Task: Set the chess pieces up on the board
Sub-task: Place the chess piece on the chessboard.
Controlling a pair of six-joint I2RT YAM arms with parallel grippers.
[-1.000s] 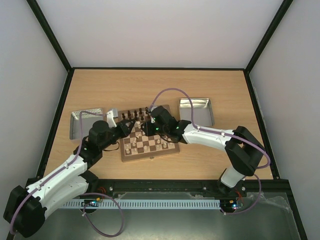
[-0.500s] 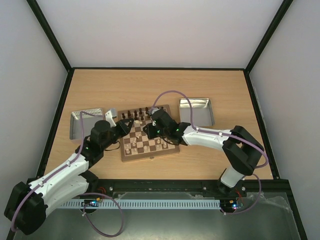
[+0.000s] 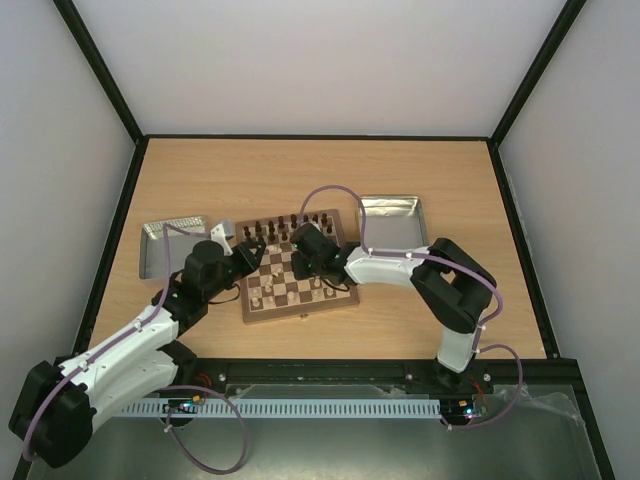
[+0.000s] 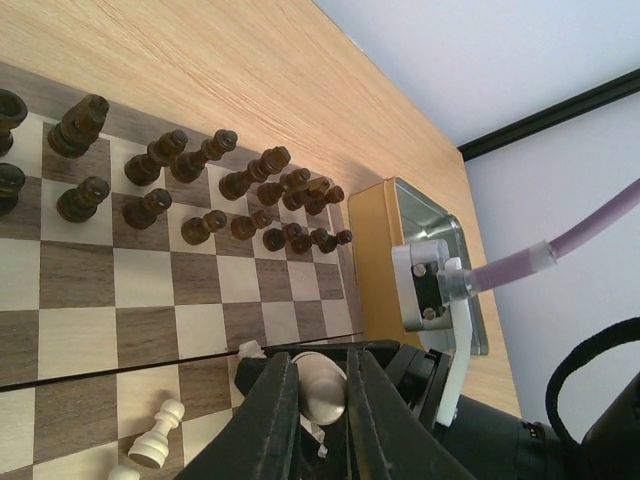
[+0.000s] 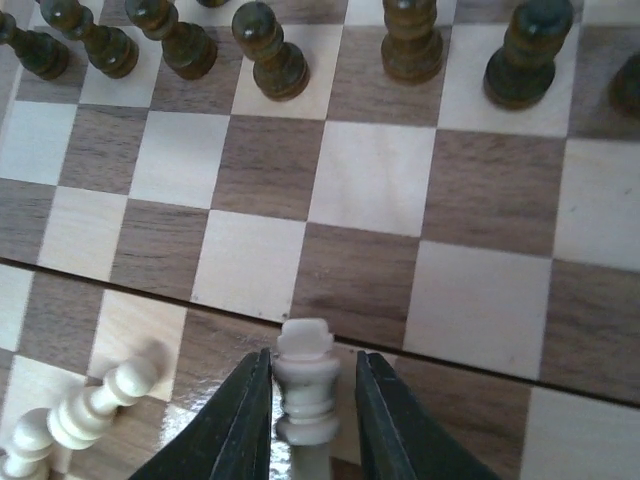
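Observation:
The board (image 3: 300, 314) lies mid-table, with dark chessmen (image 3: 272, 231) in two rows on its far side. Several pale chess pieces (image 3: 268, 292) stand or lie on its near half. My left gripper (image 3: 255, 256) is at the board's left edge. In the left wrist view it (image 4: 320, 375) is shut on a pale piece (image 4: 326, 392). My right gripper (image 3: 303, 262) is low over the board's middle. In the right wrist view it (image 5: 312, 370) holds a pale crowned piece (image 5: 304, 385) whose head sticks out past the fingertips.
A metal tin (image 3: 170, 245) sits left of the board and another (image 3: 392, 222) right of it. The two grippers are close together over the board; the right wrist (image 4: 435, 290) shows just beyond my left fingers. A pale piece (image 5: 95, 405) lies toppled nearby.
The right arm has folded inward, its elbow swinging left and back, and its gripper has shifted slightly left over the board. The left gripper has stayed almost where it was.

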